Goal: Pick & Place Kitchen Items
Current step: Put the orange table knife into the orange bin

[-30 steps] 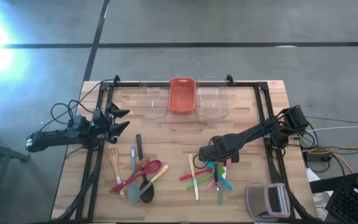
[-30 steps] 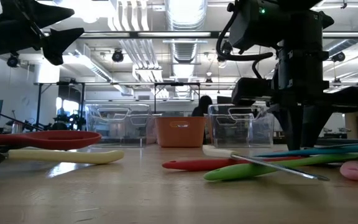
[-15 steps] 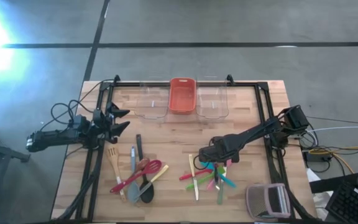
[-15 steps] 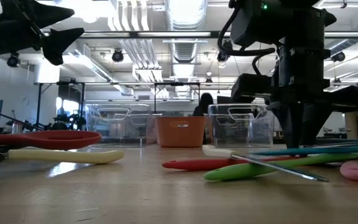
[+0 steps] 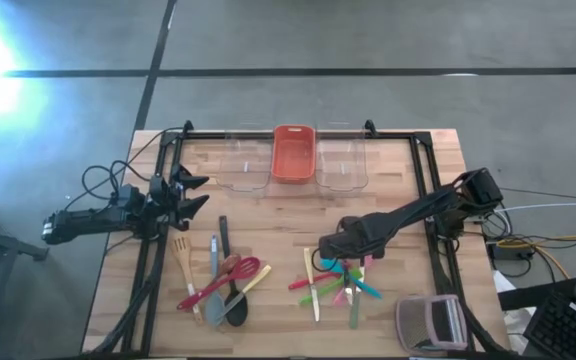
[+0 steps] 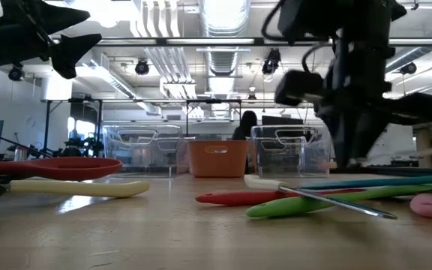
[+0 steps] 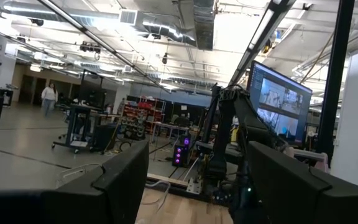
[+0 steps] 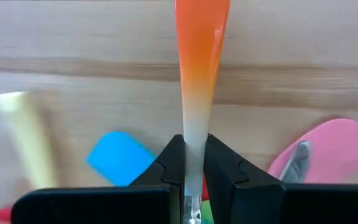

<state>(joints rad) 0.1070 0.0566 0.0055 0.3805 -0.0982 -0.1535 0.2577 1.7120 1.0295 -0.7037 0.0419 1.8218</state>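
Over the small-utensil pile near the table's [image 5: 268,215] front right, right gripper [image 8: 192,163] pinches an orange-to-white spoon handle [image 8: 198,56]; lift straight, clear neighbours; left gripper [image 5: 190,194] parked open at left edge.

Two heaps of kitchen utensils on my desk, one piece clamped in my right tool.

On my left I see the big utensils fanned out: a wooden spatula [image 5: 181,256], a black spoon [image 5: 227,262], a grey spoon [image 5: 214,300] and a red spoon [image 5: 236,272]. On my right lie small plastic spoons, a red one [image 6: 235,198], a green one [image 6: 306,203], a pink one [image 8: 328,144]. The right tool [image 8: 193,163] pinches an orange-to-white handle [image 8: 197,68].
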